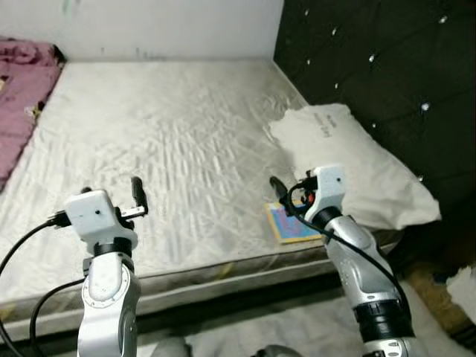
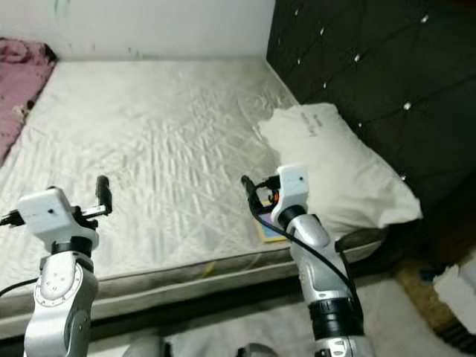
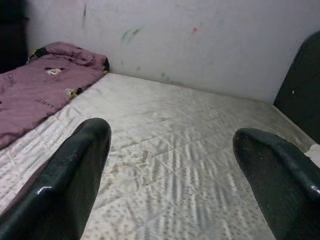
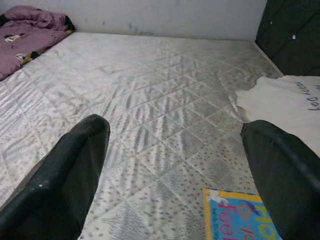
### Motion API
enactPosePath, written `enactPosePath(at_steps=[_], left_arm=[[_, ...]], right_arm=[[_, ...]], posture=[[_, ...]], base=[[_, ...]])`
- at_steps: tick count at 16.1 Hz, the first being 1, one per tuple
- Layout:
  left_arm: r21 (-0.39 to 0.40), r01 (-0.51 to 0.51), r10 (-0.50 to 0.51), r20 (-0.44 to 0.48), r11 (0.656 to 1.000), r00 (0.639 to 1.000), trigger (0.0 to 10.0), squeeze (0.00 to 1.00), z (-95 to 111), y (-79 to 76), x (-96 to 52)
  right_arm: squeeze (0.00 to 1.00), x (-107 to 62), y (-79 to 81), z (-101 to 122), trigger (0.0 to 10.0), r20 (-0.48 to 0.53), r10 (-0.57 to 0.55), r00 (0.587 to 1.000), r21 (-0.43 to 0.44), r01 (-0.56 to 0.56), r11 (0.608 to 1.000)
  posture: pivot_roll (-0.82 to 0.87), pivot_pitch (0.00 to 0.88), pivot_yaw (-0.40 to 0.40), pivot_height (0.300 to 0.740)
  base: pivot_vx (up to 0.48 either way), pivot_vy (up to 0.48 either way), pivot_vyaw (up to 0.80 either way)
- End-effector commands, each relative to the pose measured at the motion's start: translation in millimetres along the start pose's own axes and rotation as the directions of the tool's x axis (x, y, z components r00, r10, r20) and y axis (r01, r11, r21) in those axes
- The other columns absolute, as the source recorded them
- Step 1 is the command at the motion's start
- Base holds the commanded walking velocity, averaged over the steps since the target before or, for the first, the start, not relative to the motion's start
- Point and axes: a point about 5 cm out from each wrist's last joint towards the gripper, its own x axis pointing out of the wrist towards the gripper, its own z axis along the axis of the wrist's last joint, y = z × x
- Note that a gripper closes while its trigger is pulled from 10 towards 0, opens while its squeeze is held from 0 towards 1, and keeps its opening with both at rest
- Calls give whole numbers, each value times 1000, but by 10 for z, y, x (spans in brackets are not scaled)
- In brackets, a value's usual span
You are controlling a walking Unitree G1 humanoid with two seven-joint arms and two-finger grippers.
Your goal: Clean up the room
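A colourful book (image 1: 288, 224) with a yellow border lies flat near the front right edge of the bare quilted mattress (image 1: 178, 134). My right gripper (image 1: 291, 189) hovers well above and in front of the book, open, and nothing sits between its fingers (image 4: 75, 165). The book's corner (image 4: 239, 218) lies below the gap. A white pillow (image 1: 357, 160) rests against the dark headboard to the book's right. My left gripper (image 1: 119, 198) is raised over the mattress's front left part, open and empty. A crumpled purple blanket (image 1: 18, 89) lies at the far left.
A black tufted headboard (image 1: 387, 59) stands along the right side, and a white wall (image 1: 149, 26) closes the far end. A light rug (image 1: 297, 327) covers the floor below the bed's front edge. Something white (image 1: 462, 290) lies on the floor at the right.
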Motion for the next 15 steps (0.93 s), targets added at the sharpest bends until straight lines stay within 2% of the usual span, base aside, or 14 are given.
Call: enactPosePath(at_steps=[1, 9, 12, 15], left_arm=[[5, -9, 9, 1, 1000, 1000, 10000, 0, 7, 19, 8], [5, -7, 7, 10, 1000, 1000, 10000, 0, 27, 16, 32], [5, -6, 6, 11, 1000, 1000, 10000, 0, 29, 18, 38], [6, -5, 5, 11, 1000, 1000, 10000, 0, 29, 15, 42]], right_arm=[[0, 43, 58, 70, 10000, 25, 21, 999, -3, -21, 1000], [0, 80, 72, 67, 10000, 16, 29, 999, -18, -29, 999], [0, 85, 74, 65, 10000, 16, 28, 999, -16, -28, 999], [0, 88, 73, 63, 10000, 16, 28, 999, -15, -28, 1000]], posture=[[26, 0, -79, 740], [31, 0, -80, 740], [30, 0, -78, 740], [30, 0, -76, 740]], base=[[0, 480, 0], [0, 480, 0], [0, 480, -656], [0, 480, 0]])
